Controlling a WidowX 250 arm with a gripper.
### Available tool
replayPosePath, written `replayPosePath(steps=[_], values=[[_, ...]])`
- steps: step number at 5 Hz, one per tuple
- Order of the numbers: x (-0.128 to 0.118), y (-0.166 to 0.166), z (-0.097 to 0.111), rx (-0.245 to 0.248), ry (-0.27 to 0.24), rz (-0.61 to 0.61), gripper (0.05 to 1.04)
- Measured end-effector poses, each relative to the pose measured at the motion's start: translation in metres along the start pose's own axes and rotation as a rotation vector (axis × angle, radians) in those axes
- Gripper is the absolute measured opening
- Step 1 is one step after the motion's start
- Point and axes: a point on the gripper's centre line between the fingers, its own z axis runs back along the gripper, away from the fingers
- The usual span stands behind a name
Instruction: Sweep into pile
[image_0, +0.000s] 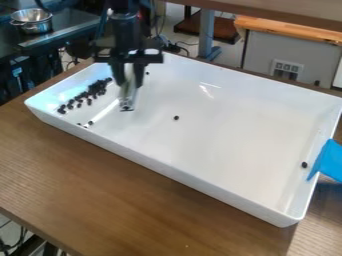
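Note:
The black gripper (129, 75) hangs over the left part of the white tray (174, 172). A pale, narrow tool (127, 92) stands between its fingers, its dark lower end at the tray floor. Left of the tool, small dark pieces (87, 95) lie in a slanting band near the tray's left wall. A couple of pieces (90, 123) rest below the band by the front wall. One loose piece (176, 118) sits near the middle, another (304, 165) by the right wall, and one (147, 73) behind the gripper.
A blue object (328, 161) overlaps the tray's right rim. The tray stands on a brown wooden table (100, 192). At the back left, a metal pot (31, 21) is on a dark surface. The tray's raised walls surround the pieces.

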Motion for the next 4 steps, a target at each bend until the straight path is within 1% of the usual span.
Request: replayPosePath(steps=[1,2,3,4], values=[[-0.012,-0.045,0.027,-0.114,-0.022,-0.098,0.342],[-0.035,-0.090,0.036,-0.155,-0.042,-0.279,0.342],[-0.061,-0.131,0.043,-0.147,-0.043,-0.349,0.342],[-0.083,-0.175,0.047,-0.127,-0.048,-0.364,0.342]])
